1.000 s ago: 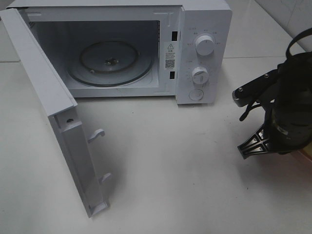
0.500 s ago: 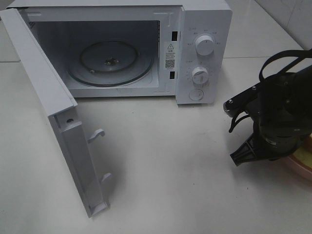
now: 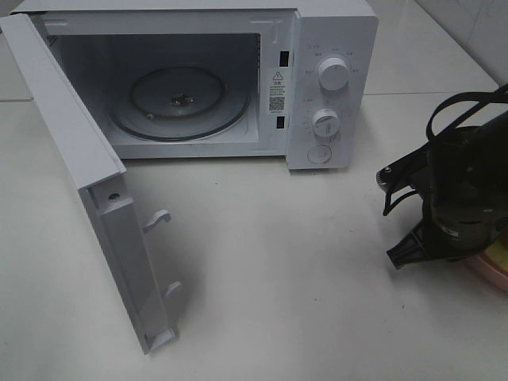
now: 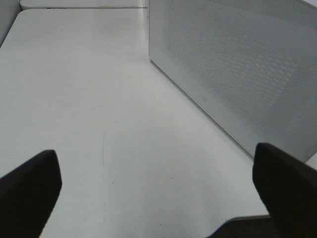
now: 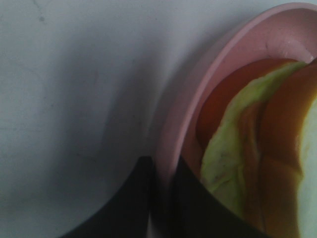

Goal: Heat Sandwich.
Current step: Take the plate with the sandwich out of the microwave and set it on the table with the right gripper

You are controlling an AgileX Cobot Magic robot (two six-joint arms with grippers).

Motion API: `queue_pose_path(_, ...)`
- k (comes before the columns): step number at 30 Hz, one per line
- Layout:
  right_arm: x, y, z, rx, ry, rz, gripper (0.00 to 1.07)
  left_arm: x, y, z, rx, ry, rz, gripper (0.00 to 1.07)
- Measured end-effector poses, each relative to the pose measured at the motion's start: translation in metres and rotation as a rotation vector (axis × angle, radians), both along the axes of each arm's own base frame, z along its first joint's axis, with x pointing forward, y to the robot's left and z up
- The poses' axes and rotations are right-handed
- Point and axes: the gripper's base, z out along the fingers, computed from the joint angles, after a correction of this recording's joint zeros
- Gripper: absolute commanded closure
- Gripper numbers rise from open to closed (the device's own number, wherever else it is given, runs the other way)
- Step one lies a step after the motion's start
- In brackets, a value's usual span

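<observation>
Overhead view: white microwave [image 3: 238,79] at the back of the white table [image 3: 302,262], its door [image 3: 87,182] swung wide open toward the front left, two latch hooks [image 3: 163,254] sticking out of its edge; glass turntable [image 3: 181,101] bare inside; warning-triangle sticker and QR code [image 3: 276,91] on the inner frame, text too small to read; two round knobs [image 3: 329,95] and a button [image 3: 320,153] on the control panel, markings around them not legible; right arm [image 3: 460,190] sits low at the right edge, covering most of a pink plate [image 3: 492,274], only a sliver of rim and some yellow-green showing. Left wrist view: left gripper [image 4: 158,193] spread wide, fingers [image 4: 27,191] apart over bare table, nothing between; perforated outer face of the door [image 4: 237,69] just beside. Right wrist view: right gripper [image 5: 161,198] pinches the pink plate rim [image 5: 183,114]; sandwich [image 5: 257,158] lies on that plate, lettuce and orange filling close to the fingers [image 5: 124,203].
</observation>
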Motion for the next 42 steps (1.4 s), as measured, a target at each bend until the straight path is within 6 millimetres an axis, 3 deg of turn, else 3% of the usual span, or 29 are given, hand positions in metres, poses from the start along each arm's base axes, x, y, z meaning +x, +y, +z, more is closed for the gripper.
queue_pose_path(13,0.005,-0.012,-0.014,-0.016,0.031,-0.017,0.99,0.0,0.0,0.0,0.0,0.0,0.0,0.09)
queue_pose_path(17,0.007,-0.011,-0.013,-0.012,0.026,-0.02,0.93,0.0,0.0,0.0,0.0,0.0,0.0,0.09)
queue_pose_path(22,0.007,-0.012,-0.013,-0.017,0.025,-0.022,0.77,0.0,0.0,0.0,0.0,0.0,0.0,0.09)
queue_pose_path(24,0.007,-0.011,-0.01,-0.01,0.019,-0.03,0.64,0.0,0.0,0.0,0.0,0.0,0.0,0.09)
queue_pose_path(26,0.007,-0.011,-0.009,-0.004,0.018,-0.03,0.6,0.0,0.0,0.0,0.0,0.0,0.0,0.09)
queue_pose_path(27,0.006,-0.011,-0.007,-0.001,0.02,-0.021,0.51,0.0,0.0,0.0,0.0,0.0,0.0,0.09)
queue_pose_path(32,0.006,-0.011,-0.003,-0.023,0.042,0.013,0.32,0.0,0.0,0.0,0.0,0.0,0.0,0.09)
queue_pose_path(36,0.005,-0.01,0.002,0.0,0.042,0.025,0.27,0.0,0.0,0.0,0.0,0.0,0.0,0.09)
queue_pose_path(42,0.003,-0.006,0.01,0.064,0.037,0.035,0.31,0.0,0.0,0.0,0.0,0.0,0.0,0.09)
